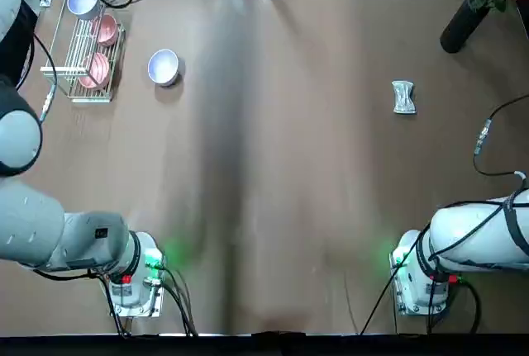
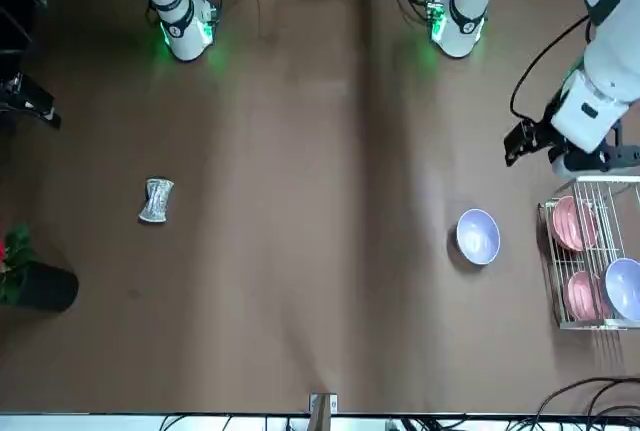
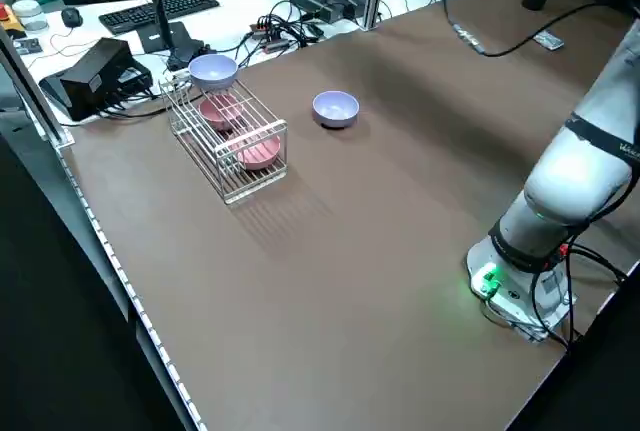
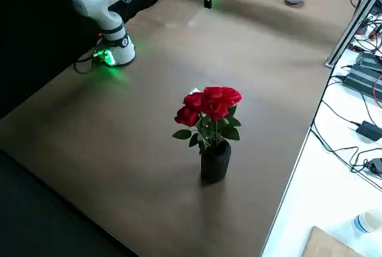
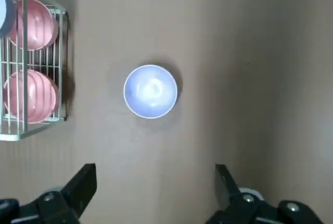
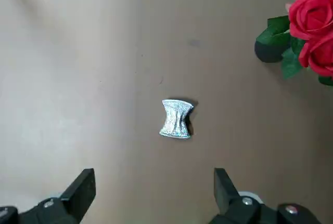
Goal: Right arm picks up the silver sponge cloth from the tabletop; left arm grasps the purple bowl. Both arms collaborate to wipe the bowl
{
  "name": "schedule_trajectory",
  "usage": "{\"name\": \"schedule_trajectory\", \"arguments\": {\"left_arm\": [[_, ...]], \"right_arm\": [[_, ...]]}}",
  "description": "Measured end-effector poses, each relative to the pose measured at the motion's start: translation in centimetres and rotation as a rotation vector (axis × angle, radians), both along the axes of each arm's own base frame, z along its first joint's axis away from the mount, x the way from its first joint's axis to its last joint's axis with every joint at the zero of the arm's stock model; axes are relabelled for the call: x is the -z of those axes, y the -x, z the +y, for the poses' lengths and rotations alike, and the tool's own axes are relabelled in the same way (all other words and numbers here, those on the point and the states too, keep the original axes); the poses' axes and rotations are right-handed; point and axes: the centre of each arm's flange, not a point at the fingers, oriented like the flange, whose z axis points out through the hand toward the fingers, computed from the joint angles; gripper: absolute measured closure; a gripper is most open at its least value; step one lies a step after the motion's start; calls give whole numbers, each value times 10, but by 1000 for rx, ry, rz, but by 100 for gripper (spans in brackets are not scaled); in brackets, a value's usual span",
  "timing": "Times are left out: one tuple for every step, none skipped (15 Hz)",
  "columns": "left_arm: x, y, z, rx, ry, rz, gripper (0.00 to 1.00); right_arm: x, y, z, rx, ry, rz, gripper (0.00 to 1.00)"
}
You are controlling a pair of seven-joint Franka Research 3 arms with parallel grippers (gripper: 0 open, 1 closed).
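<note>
silver sponge cloth [image 6: 177,119] lies alone on the tabletop [image 1: 273,174], near the rose vase [image 1: 463,21]; soft, light, pinch its narrow waist. purple bowl [image 5: 150,91] beside the rack [image 5: 31,68]: rigid, glossy, slippery, take the rim. right gripper [image 6: 153,195] and left gripper [image 5: 155,193] hover spread, empty.

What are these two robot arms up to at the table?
Nothing is held yet. The left gripper hangs open above the small lavender bowl standing beside a wire rack of pink dishes. The right gripper hangs open above the crumpled silver cloth lying near a vase of red roses.
</note>
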Motion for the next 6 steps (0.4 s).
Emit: {"name": "schedule_trajectory", "arguments": {"left_arm": [[1,3,3,12,-4,0,0],[1,3,6,17,-4,-2,0],[1,1,8,21,-3,-7,0],[2,0,9,21,-3,-6,0],[3,0,9,21,-3,-5,0],[4,0,9,21,-3,-4,0]], "right_arm": [[0,0,-1,2,0,0,0],[0,0,-2,3,0,0,0],[0,-1,-2,3,1,-6,0],[-1,-2,-2,4,2,-16,0],[-2,-3,-2,5,3,-27,0],[-2,-3,-2,5,3,-30,0]]}}
